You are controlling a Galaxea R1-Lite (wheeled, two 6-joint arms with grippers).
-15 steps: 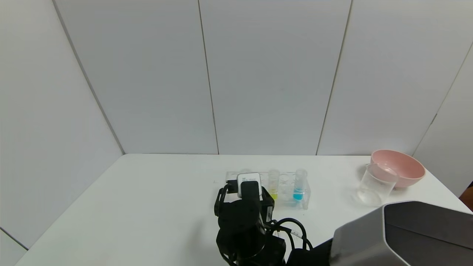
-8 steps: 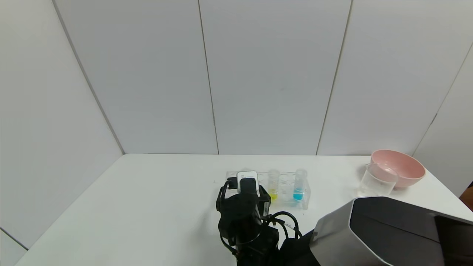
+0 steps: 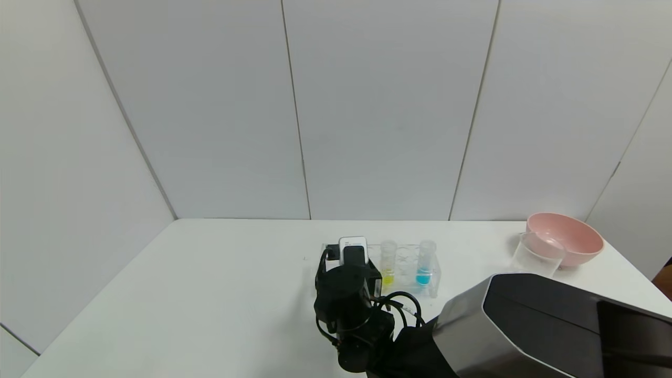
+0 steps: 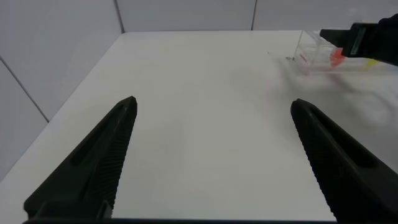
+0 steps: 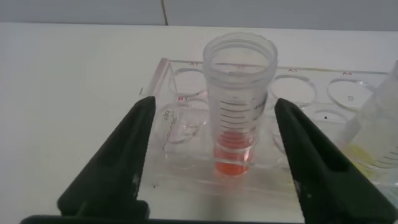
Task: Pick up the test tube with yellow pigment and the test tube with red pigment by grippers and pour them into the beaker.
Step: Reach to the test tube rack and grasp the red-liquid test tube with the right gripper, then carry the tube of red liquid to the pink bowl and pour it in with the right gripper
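The test tube with red pigment (image 5: 239, 106) stands upright in a clear rack (image 5: 180, 165), with orange-red liquid at its bottom. My right gripper (image 5: 216, 102) is open, one finger on each side of this tube, not touching it. In the head view the right gripper (image 3: 353, 253) covers the rack's left end and hides the red tube. The test tube with yellow pigment (image 3: 388, 262) stands in the rack just right of the gripper; it also shows in the right wrist view (image 5: 379, 130). The beaker (image 3: 535, 256) stands far right. My left gripper (image 4: 214, 102) is open and empty over bare table.
A tube with blue liquid (image 3: 425, 265) stands in the rack (image 3: 407, 269) right of the yellow one. A pink bowl (image 3: 569, 244) sits behind the beaker at the table's right edge. My grey right forearm (image 3: 525, 325) fills the lower right of the head view.
My right arm has reached farther forward, bringing its gripper up to the rack's left end. The tubes, beaker and bowl have not moved.
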